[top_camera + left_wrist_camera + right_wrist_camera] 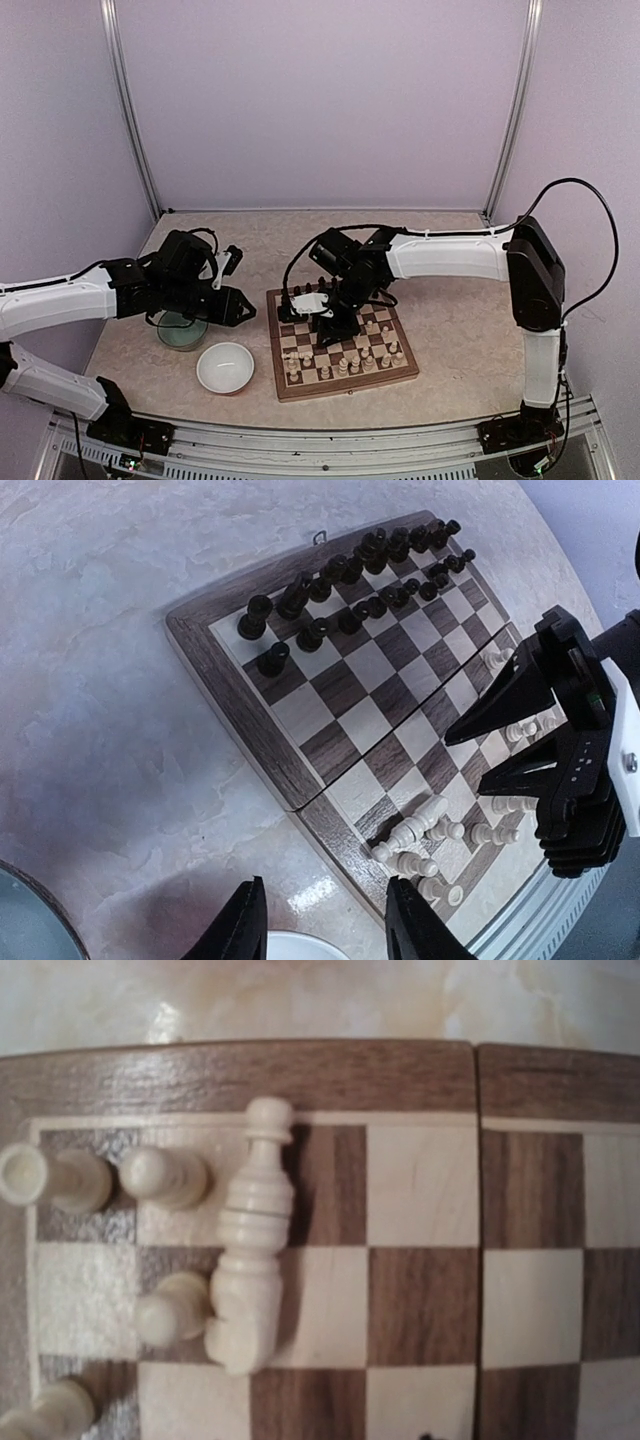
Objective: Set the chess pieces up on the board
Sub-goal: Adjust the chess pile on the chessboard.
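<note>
Right tool (464, 766): spread, holding nothing, above the board (222, 695).
Toppled cream piece (250, 1250): lies flat, at 7 o'clock of it in the left wrist view.
Left tool (325, 885): spread, empty, at the board's 9 o'clock.

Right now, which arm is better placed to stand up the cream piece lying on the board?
Likely right: the right hand hangs over the board, fallen piece in its camera; the left hand is off the board.

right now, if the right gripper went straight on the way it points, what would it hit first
Probably the cream chess piece lying on its side on the board, centred in the right wrist view. The right gripper points down at it; depth is unclear.
</note>
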### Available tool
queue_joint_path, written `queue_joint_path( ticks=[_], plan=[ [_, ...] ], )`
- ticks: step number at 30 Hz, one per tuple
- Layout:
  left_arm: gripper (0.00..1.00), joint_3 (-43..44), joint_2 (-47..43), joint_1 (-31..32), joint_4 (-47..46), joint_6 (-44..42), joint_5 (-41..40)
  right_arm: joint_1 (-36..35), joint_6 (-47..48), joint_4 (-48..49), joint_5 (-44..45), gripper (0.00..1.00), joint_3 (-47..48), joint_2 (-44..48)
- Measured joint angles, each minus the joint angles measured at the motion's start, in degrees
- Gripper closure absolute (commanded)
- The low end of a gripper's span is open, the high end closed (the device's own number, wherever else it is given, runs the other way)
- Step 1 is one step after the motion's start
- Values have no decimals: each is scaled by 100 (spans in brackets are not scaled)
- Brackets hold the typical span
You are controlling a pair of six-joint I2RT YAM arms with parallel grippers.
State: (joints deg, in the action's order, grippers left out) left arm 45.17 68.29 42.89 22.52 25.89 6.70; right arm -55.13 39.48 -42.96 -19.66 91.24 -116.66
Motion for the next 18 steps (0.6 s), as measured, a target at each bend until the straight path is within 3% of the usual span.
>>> queue_joint_path(
  ticks=[9,18],
  plan=[
    [83,-35,605,315,-107,243,271,-15,37,107,-188,58,11,-264],
    [79,-153,678,354,-195,476,251,-17,31,181,-374,58,11,-402]
  ],
)
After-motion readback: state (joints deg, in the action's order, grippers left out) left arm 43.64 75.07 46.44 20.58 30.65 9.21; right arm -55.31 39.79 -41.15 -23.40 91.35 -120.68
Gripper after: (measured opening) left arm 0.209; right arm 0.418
